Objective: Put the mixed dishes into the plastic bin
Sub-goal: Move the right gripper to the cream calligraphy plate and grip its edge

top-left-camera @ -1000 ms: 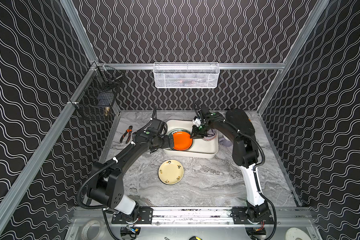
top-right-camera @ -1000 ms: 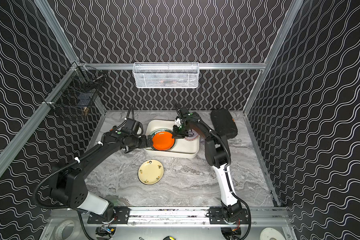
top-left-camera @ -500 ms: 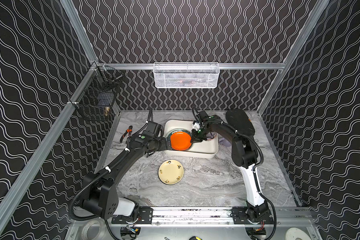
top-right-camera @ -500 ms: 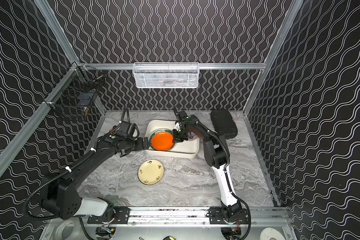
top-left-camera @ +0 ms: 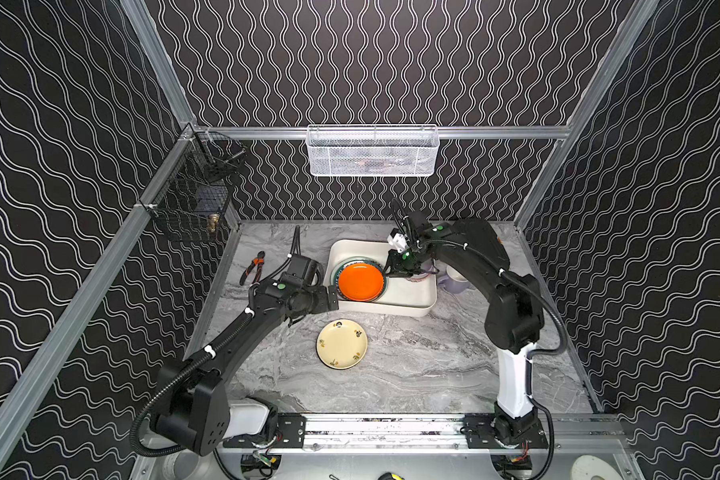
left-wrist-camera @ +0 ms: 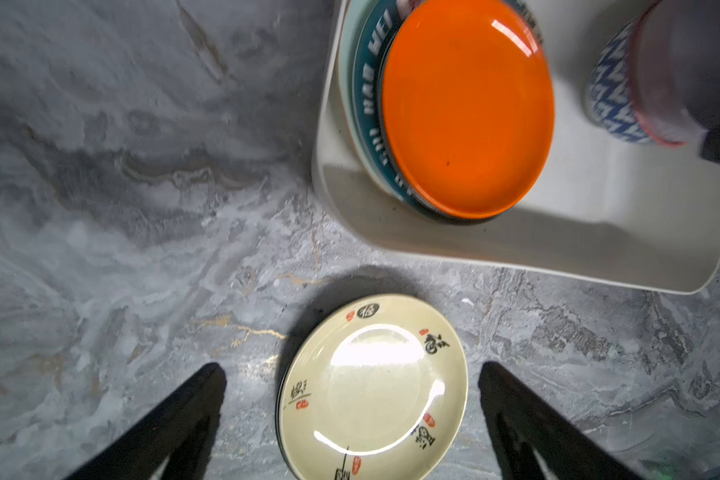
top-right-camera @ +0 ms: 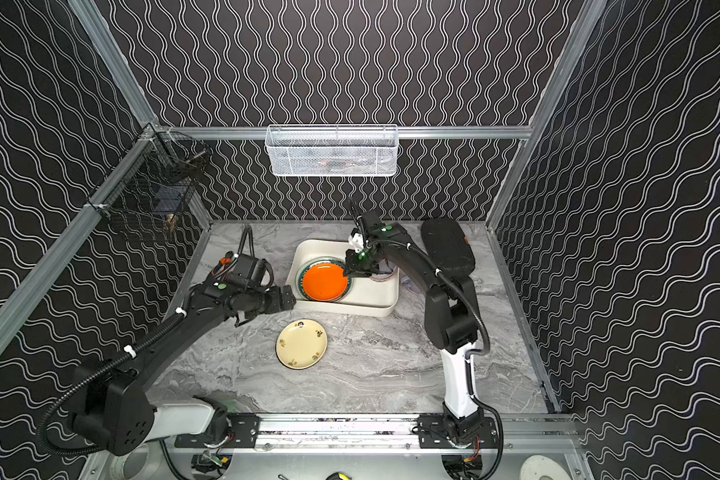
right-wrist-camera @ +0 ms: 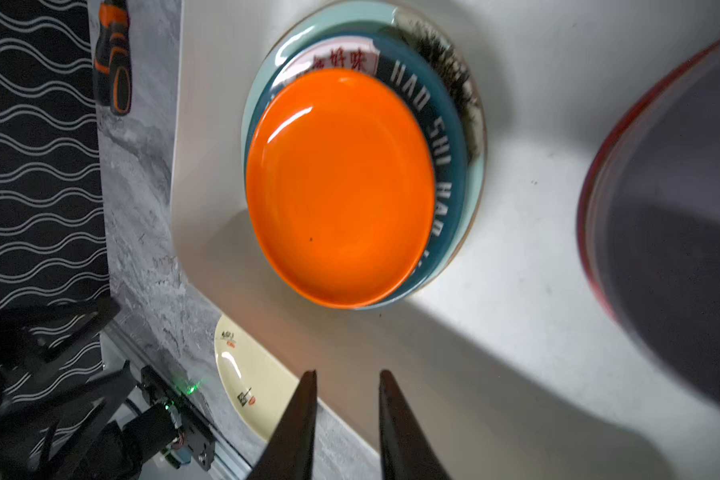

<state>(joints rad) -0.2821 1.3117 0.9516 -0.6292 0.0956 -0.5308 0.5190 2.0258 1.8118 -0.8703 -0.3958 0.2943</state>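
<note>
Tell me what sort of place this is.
Probably a robot lab cell, not a kitchen: a left arm and right arm bolted to a metal rail, patterned walls in an aluminium frame, and a bin of plates on a marble-look table.

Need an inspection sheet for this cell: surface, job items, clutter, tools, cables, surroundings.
Surface: grey marble-look tabletop, nothing spilled seen.
Job's things: cream-white plastic bin holds a plate stack topped by the round orange plate, plus a patterned bowl; round cream plate lies on the tabletop before the bin; lavender mug outside it, partly hidden.
Clutter: orange-handled pliers left of the bin; black hard case back right.
Tools: left tool open, empty, by the bin's corner; right tool jaws slightly apart, empty, over the bin.
Cables: black corrugated hoses run clear of the dishes.
Surroundings: white wire mesh basket and black wire basket on frame rails.
</note>
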